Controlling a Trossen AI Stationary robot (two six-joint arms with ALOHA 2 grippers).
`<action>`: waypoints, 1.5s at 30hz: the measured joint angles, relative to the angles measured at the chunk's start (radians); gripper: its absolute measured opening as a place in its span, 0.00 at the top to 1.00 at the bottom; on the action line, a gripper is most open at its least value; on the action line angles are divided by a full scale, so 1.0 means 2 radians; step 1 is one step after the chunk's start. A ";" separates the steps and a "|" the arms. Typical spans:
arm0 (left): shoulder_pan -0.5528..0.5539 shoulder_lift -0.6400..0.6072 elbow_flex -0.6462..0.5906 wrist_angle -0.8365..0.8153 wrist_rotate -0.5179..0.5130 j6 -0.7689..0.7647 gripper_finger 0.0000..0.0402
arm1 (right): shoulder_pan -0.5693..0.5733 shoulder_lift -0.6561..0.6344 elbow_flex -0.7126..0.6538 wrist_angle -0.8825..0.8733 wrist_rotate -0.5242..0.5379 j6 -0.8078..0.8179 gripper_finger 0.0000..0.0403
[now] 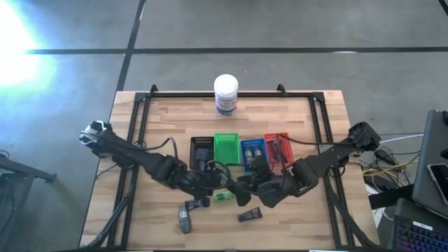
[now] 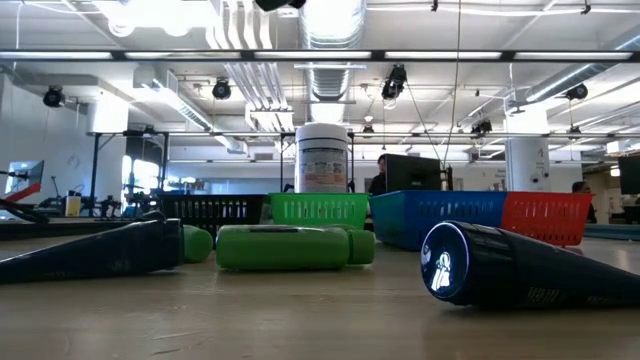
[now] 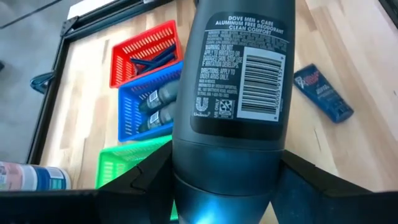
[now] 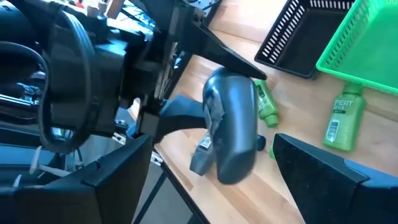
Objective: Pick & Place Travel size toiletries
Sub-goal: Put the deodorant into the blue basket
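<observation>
You see a white jar [image 1: 226,94] standing behind four small trays: black [image 1: 202,150], green [image 1: 226,148], blue [image 1: 252,153], red [image 1: 278,148].

A dark grey deodorant bottle [image 3: 239,93] is held between the left gripper's [image 3: 227,180] dark fingers, its barcode label facing up, above red [image 3: 124,59], blue [image 3: 127,115] and green [image 3: 115,165] baskets, with a navy tube [image 3: 323,93] lying apart on the wooden table [image 3: 373,56].

table [image 1: 322,203] showing pale wood grain | trays showing black [image 1: 201,149], green [image 1: 225,147], blue [image 1: 252,150], red [image 1: 278,145] | jar [image 1: 225,94] showing white with blue label | deodorant bottle [image 3: 239,81] showing dark grey with white print and barcode | green bottles [image 4: 341,124] lying on wood | navy tube [image 3: 323,93] showing red-white logo
</observation>
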State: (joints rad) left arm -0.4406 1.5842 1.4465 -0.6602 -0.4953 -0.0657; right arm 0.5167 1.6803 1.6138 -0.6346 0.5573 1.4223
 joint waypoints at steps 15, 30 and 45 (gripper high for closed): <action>0.003 -0.001 0.011 0.060 -0.002 0.014 0.48 | -0.002 0.001 -0.002 -0.002 0.029 -0.006 0.18; 0.002 -0.002 0.011 0.078 0.000 0.032 0.48 | -0.012 0.002 -0.002 0.001 0.022 -0.006 0.47; 0.001 -0.003 0.011 0.062 -0.022 0.031 0.27 | -0.014 0.002 -0.006 -0.013 0.006 -0.003 0.65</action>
State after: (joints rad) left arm -0.4385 1.5786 1.4677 -0.5365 -0.5403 -0.0040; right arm 0.4889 1.6840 1.6024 -0.6611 0.5697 1.4156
